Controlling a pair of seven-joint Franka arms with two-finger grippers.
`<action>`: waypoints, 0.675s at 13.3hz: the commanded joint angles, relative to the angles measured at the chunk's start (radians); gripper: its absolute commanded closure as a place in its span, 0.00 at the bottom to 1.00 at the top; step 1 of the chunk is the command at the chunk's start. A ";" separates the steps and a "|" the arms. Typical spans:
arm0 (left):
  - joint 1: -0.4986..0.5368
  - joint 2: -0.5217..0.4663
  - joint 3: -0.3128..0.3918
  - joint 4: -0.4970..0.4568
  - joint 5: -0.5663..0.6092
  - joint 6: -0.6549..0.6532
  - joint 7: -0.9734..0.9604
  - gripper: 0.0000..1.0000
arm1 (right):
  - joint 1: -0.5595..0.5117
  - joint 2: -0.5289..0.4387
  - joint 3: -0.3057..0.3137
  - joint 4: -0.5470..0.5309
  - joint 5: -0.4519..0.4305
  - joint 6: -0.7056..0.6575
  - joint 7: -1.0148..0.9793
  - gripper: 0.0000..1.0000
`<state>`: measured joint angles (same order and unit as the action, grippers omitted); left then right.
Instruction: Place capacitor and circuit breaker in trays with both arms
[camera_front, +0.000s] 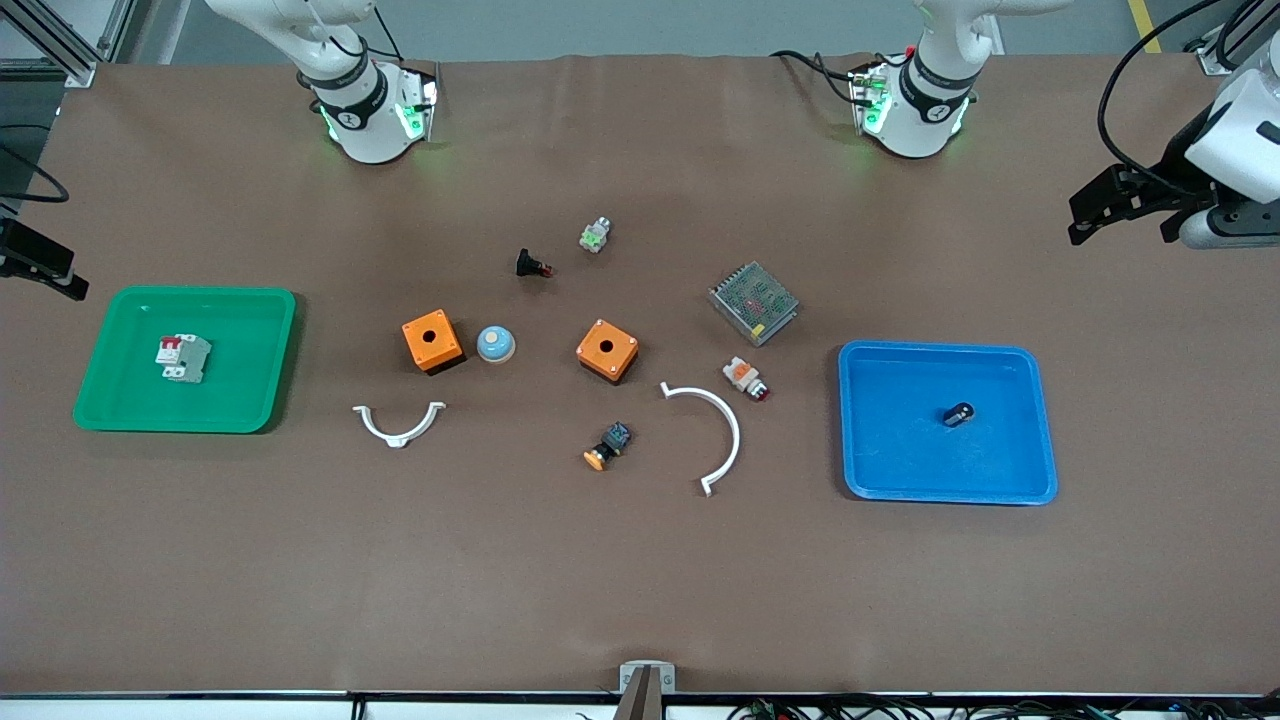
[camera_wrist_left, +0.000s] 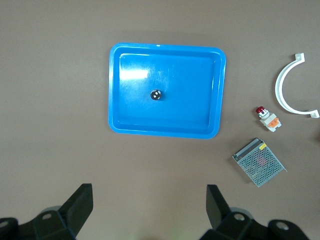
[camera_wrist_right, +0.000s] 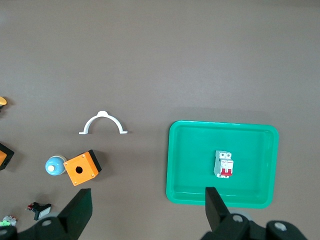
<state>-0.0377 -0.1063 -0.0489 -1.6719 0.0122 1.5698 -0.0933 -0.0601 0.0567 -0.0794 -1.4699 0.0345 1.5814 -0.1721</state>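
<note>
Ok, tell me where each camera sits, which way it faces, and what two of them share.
Front view: high across the table, facing both bases; left gripper open at the left arm's end, right gripper at the other edge.
Left wrist view: looks down on the blue tray holding the capacitor; own fingers spread.
Right wrist view: looks down on the green tray holding the circuit breaker; own fingers spread.
Shared: front and left wrist show the capacitor.

Capacitor (camera_front: 958, 414) (camera_wrist_left: 156, 94): tiny black cylinder w/ lighter grey end, standing on its end near middle of blue tray (camera_front: 1015, 370) (camera_wrist_left: 200, 65). Circuit breaker (camera_front: 183, 358) (camera_wrist_right: 224, 164): white-grey block w/ red switch levers, lying in green tray (camera_front: 240, 320) (camera_wrist_right: 250, 142), about mid-tray.
</note>
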 joint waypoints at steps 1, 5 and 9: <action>-0.004 0.013 0.006 0.034 0.000 -0.039 0.015 0.00 | -0.027 0.011 0.026 0.028 -0.021 -0.017 0.000 0.00; -0.002 0.010 0.007 0.044 0.000 -0.054 0.017 0.00 | -0.024 0.011 0.026 0.028 -0.010 -0.014 0.000 0.00; -0.002 0.008 0.007 0.046 0.000 -0.056 0.017 0.00 | -0.024 0.011 0.026 0.037 -0.021 -0.014 -0.001 0.00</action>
<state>-0.0377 -0.1056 -0.0475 -1.6508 0.0122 1.5388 -0.0933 -0.0642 0.0567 -0.0739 -1.4651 0.0329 1.5815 -0.1722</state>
